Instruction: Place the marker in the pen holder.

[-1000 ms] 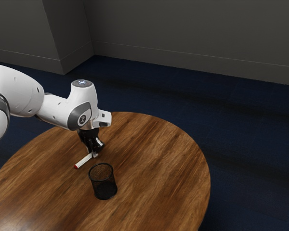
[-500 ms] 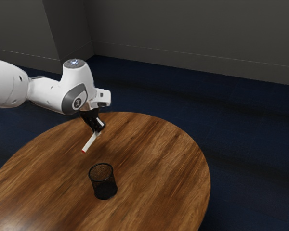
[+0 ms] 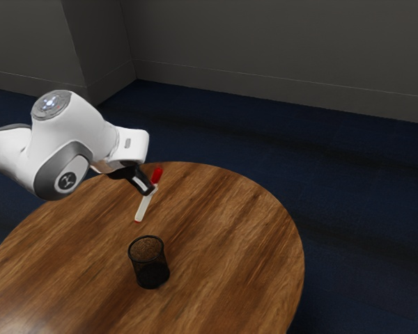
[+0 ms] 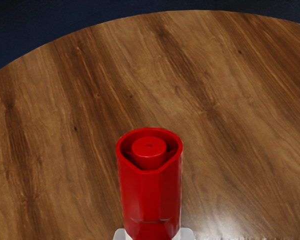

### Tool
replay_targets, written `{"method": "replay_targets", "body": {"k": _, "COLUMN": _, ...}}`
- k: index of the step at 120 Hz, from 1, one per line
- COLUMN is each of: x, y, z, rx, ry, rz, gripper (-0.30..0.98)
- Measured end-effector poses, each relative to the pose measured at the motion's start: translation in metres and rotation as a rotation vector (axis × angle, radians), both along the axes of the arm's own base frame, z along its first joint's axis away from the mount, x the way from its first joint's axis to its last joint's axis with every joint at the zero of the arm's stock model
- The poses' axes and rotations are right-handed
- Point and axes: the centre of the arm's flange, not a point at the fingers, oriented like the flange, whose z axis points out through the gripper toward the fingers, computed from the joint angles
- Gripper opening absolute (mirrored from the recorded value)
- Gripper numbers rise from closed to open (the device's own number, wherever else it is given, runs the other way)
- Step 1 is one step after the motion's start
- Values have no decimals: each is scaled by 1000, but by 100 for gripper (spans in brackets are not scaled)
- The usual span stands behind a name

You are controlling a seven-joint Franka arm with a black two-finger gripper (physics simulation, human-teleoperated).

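Behind everything, a plain grey wall [image 3: 279, 42], with a dark blue floor [image 3: 327, 188] running up to it. In front, above the tabletop, the marker [image 3: 144, 207], held in the air at a slant: red end [image 3: 157, 175] up and toward the exterior view's right, white length down and toward the exterior view's left, with a touch of red at the lower tip. Gripped partway along, just below the red end, by the black gripper [image 3: 151, 189], closed on it from two sides. In the wrist view, the same red end from close by: a hollow rim around a round red plug, with pale surfaces at its base.

Near the marker's lower tip, yet apart from it, the pen holder [image 3: 150, 270]: a black mesh cup, upright on the table, with a round open mouth and brown wood tones showing through the mesh. Marker wholly outside it for now, and impossible to tell from here whether directly over the mouth or set off to one side.

Beneath, the round wooden table [image 3: 226, 229], with dark and light streaks in the grain and a soft glare on its surface. From the exterior view's left, the white arm [image 3: 97, 142] with grey joint covers, reaching in over the table's edge.
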Motion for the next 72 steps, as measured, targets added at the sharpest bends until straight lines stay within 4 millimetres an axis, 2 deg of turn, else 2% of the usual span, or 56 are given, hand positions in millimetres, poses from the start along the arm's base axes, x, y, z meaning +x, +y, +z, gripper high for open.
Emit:
{"method": "replay_targets", "body": {"k": 24, "x": -32, "y": -14, "z": -24, "rx": 6, "ry": 18, "rz": -34, "gripper": -3}}
{"method": "replay_targets", "body": {"k": 37, "x": -46, "y": -33, "z": -32, "rx": 9, "ry": 28, "rz": -66, "gripper": -3}}
{"method": "replay_targets", "body": {"k": 58, "x": -49, "y": -38, "z": -53, "rx": 2, "ry": 75, "rz": -67, "gripper": -2}}
{"method": "replay_targets", "body": {"k": 72, "x": -48, "y": -37, "z": -59, "rx": 0, "ry": 90, "rz": -64, "gripper": -2}}
